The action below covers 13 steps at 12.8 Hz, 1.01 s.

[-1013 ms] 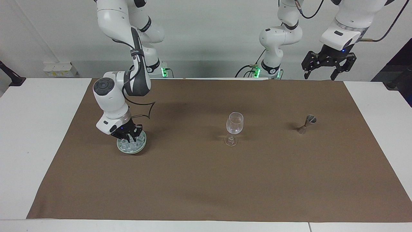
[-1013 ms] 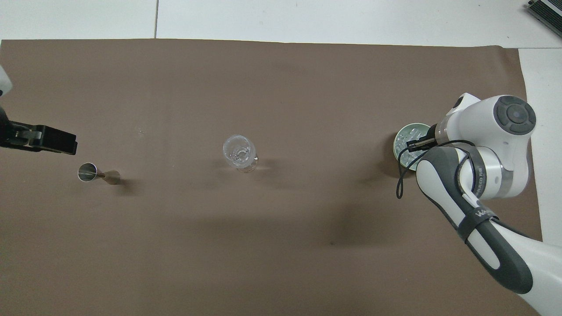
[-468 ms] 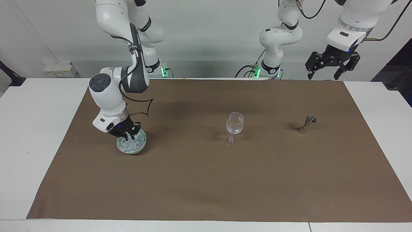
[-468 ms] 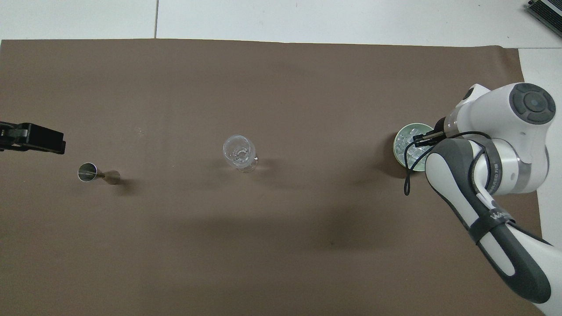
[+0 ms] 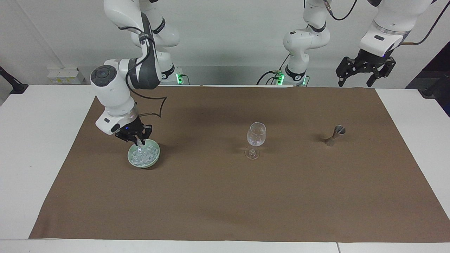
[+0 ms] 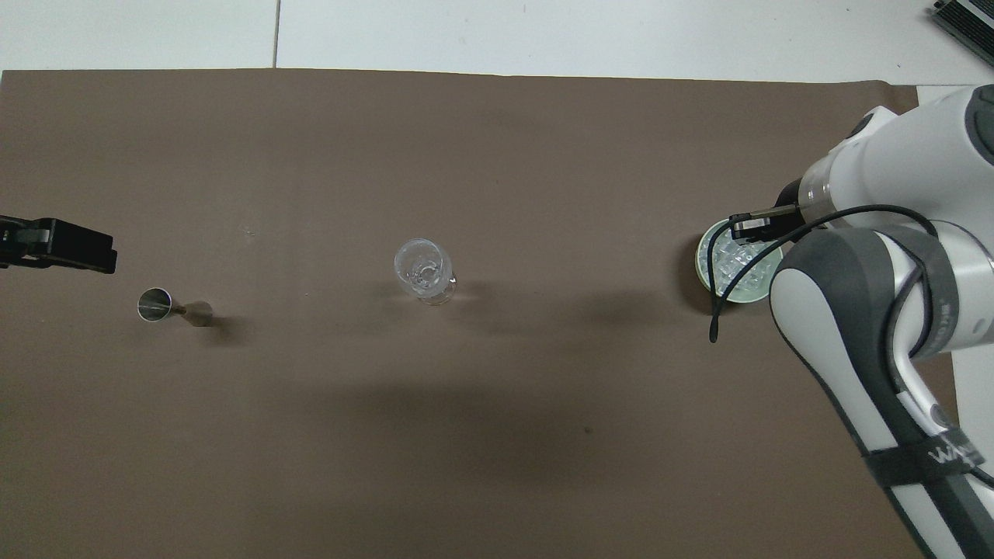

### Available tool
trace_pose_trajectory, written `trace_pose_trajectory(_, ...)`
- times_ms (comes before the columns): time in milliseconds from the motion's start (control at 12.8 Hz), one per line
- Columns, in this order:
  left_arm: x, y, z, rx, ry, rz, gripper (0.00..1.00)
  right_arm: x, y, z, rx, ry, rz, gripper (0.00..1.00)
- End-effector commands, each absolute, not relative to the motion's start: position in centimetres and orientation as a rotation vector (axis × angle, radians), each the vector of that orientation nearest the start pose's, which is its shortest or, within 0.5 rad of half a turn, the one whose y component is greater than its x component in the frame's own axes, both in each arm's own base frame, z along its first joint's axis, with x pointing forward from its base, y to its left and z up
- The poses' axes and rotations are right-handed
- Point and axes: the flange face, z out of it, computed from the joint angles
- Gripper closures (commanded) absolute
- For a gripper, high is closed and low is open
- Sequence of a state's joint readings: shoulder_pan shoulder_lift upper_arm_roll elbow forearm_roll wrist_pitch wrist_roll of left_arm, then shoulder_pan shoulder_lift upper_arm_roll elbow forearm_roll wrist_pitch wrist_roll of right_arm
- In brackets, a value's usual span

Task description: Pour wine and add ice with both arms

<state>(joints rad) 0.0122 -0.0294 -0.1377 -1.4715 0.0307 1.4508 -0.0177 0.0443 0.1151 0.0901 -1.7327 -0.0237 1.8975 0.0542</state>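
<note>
Facing view, middle left: right gripper raised just above the bowl, fingertips together, clamped on one small clear cube lifted clear of the heap; ice heaped in the pale green bowl, resting on the brown cloth toward the right arm's end of the table; glass upright at frame centre, well apart from the bowl; jigger standing upright at middle right, toward the left arm's end; upper right corner: left gripper hanging in the air over the cloth's edge near the robots, fingers spread wide, holding nothing, waiting.

Overhead view, mirrored: bowl at middle right, partly covered by the right arm's white wrist and black cable; ice visible inside; right gripper over the bowl's upper rim; glass at centre; jigger at middle left; left gripper only a dark block at the left edge, just above the jigger in the frame.
</note>
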Motion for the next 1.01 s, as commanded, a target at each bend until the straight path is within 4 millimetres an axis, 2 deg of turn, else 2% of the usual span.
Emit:
trace_pose_trajectory(0,52.8,-5.7,67.1,-3.104,0.133,-0.023,0.0,59.8,10.0,54.3,-3.14,-0.086,-0.08,1.0)
trace_pose_trajectory(156,53.2,-5.2,66.4,-3.106,0.12,-0.025,0.0,59.2,13.3,55.9,-3.126,-0.037,-0.095,1.0)
trace_pose_trajectory(390,53.5,-3.8,66.4,-3.141,0.075,-0.022,0.0,58.0,17.9,56.2,-3.11,0.024,-0.095,1.0)
trace_pose_trajectory(702,53.8,-2.9,66.6,-3.128,0.039,-0.047,0.0,56.1,23.7,56.5,-3.076,0.105,-0.107,1.0)
trace_pose_trajectory(779,53.8,-1.9,66.5,-3.127,0.017,-0.044,0.0,55.6,25.6,57.1,-3.051,0.12,-0.111,1.0)
trace_pose_trajectory(857,53.9,-1.8,66.6,-3.132,0.025,-0.051,0.0,55.4,26.6,58.2,-3.023,0.152,-0.128,1.0)
trace_pose_trajectory(935,54.0,-1.4,66.5,-3.132,0.013,-0.051,0.0,54.9,28.4,57.9,-3.017,0.151,-0.121,1.0)
